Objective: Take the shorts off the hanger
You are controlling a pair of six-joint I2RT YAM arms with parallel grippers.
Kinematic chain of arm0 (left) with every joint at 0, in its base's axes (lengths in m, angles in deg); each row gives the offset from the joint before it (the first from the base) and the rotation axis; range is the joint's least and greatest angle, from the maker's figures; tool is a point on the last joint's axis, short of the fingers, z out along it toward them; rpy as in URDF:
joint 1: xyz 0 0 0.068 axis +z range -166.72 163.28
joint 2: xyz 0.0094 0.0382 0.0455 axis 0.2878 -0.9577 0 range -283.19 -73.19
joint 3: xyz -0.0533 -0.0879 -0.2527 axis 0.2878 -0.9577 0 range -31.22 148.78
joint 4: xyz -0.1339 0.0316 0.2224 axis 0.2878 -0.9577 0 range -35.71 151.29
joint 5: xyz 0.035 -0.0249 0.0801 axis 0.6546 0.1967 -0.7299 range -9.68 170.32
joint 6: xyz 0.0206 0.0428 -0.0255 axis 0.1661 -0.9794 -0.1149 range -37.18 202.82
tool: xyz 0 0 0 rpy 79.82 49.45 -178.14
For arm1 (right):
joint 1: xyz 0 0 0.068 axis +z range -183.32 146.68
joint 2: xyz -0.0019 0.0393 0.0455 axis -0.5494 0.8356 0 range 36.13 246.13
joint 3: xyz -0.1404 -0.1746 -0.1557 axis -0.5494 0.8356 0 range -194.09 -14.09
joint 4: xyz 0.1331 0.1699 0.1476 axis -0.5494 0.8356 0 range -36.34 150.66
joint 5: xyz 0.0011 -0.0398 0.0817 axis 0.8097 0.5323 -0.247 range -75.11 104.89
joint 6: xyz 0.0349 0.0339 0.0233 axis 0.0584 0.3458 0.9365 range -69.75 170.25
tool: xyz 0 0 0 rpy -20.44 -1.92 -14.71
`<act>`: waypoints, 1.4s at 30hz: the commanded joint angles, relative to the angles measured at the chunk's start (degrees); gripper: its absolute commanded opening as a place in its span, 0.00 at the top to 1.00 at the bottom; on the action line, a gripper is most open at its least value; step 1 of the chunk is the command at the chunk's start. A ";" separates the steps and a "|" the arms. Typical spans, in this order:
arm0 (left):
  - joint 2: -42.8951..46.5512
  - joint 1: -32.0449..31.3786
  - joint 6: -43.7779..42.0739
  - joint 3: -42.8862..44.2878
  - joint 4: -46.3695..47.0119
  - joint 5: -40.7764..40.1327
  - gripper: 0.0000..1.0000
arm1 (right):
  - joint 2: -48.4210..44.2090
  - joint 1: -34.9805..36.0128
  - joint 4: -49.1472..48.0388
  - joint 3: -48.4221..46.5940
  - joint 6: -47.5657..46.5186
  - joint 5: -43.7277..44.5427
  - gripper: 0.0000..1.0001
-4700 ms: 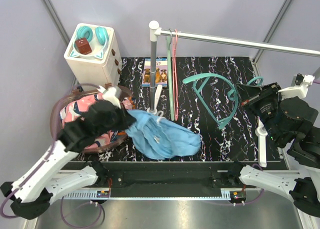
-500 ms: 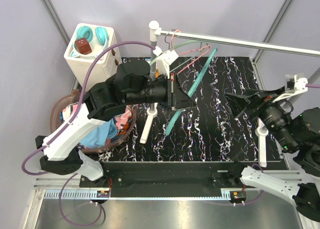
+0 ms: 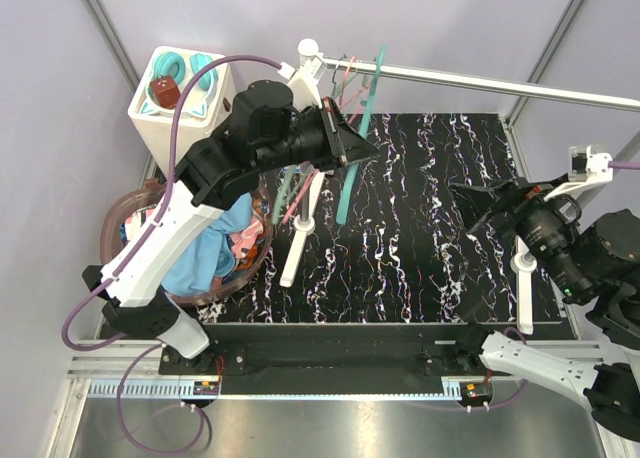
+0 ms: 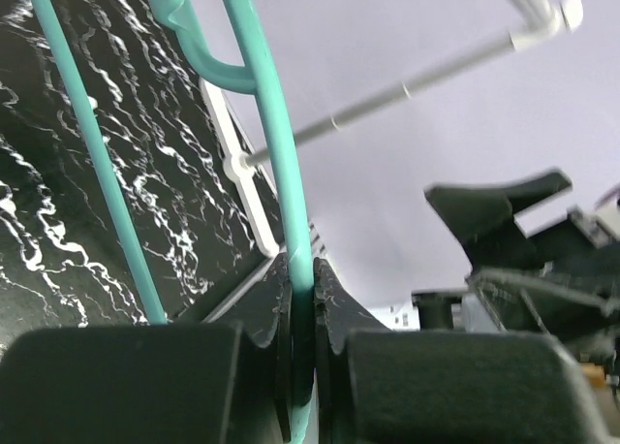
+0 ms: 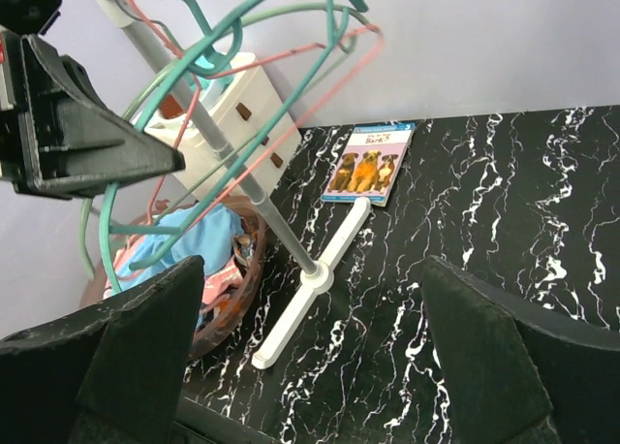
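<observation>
Since the view half a second ago, we are seeing the left end effector (image 3: 350, 143) climbing toward the rail (image 3: 480, 83) and swinging the teal hanger (image 3: 352, 183) from a slant to nearly upright.

At far left a white box (image 3: 185, 103) is sitting at the back of the counter (image 3: 430, 268). In front of it, the shorts (image 3: 200, 263) are lying heaped in a round basket (image 3: 112, 240). We are making out light blue cloth on top and pink printed cloth beside it, and nothing is hanging from any hanger.

Just right of the basket, the left end effector is clamping the teal hanger's wire tightly between its fingers (image 4: 247, 318). The hanger's top is reaching up to the rail next to a pink hanger (image 3: 345, 70), though we cannot tell whether its hook is resting on the rail. Below, the rail stand's white foot (image 3: 298, 248) is lying on the counter.

At far right, the right end effector (image 3: 478, 210) is hovering above the counter with its fingers spread wide, holding nothing, well apart from the hangers.
</observation>
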State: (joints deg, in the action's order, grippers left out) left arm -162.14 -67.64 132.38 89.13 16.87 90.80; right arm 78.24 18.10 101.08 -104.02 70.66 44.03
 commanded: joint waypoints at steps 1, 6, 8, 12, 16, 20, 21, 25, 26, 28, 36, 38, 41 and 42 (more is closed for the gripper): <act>0.35 2.04 3.87 0.49 2.94 1.64 1.00 | 2.80 0.26 -0.57 -0.69 0.43 1.27 0.00; 0.00 2.93 4.84 0.50 1.62 2.79 1.00 | 3.59 0.26 -1.89 0.02 0.43 0.56 0.00; 0.70 3.02 5.28 -0.82 1.36 3.05 1.00 | 3.51 0.26 -2.42 0.28 0.69 0.56 0.00; 2.90 3.02 5.28 -4.25 1.36 3.67 0.97 | 3.07 0.17 -2.77 1.33 2.27 1.00 0.00; 4.48 3.28 5.20 -6.62 1.27 4.81 0.77 | 2.37 0.26 -2.68 3.44 5.34 0.74 0.00; 7.11 3.72 4.14 -6.62 1.27 6.30 0.54 | 1.40 0.26 -2.51 6.60 11.13 -0.84 0.00; 7.82 3.63 3.36 -6.71 1.27 6.48 0.50 | 1.31 0.26 -2.33 7.39 12.11 -1.19 0.00; 10.98 3.89 0.11 -6.54 1.27 8.06 0.24 | 1.83 0.26 -1.11 10.30 16.33 -3.21 0.00; 11.86 3.81 -0.51 -6.80 1.27 8.41 0.22 | 2.10 0.26 -0.58 10.56 18.07 -3.83 0.00; 14.49 3.89 -2.62 -8.29 1.27 8.68 0.17 | 2.89 0.26 0.91 10.65 19.49 -4.71 0.00; 25.39 3.98 -10.44 -11.63 -3.29 -5.71 0.07 | 6.23 0.26 11.53 5.75 25.91 0.11 0.00; 29.69 3.98 -11.06 -14.34 -4.62 -13.33 0.07 | 7.37 0.26 14.18 4.07 26.79 2.30 0.00; 35.67 3.98 -11.06 -20.56 -4.62 -22.13 0.07 | 7.82 0.26 18.58 1.43 27.84 4.33 0.00; 36.82 3.98 -11.15 -21.82 -4.62 -24.00 0.07 | 6.86 0.35 19.28 1.51 27.85 4.69 0.00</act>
State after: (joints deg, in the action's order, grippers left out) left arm -130.01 -63.90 123.72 72.39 13.11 81.16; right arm 86.13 18.10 114.54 -99.30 95.62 43.55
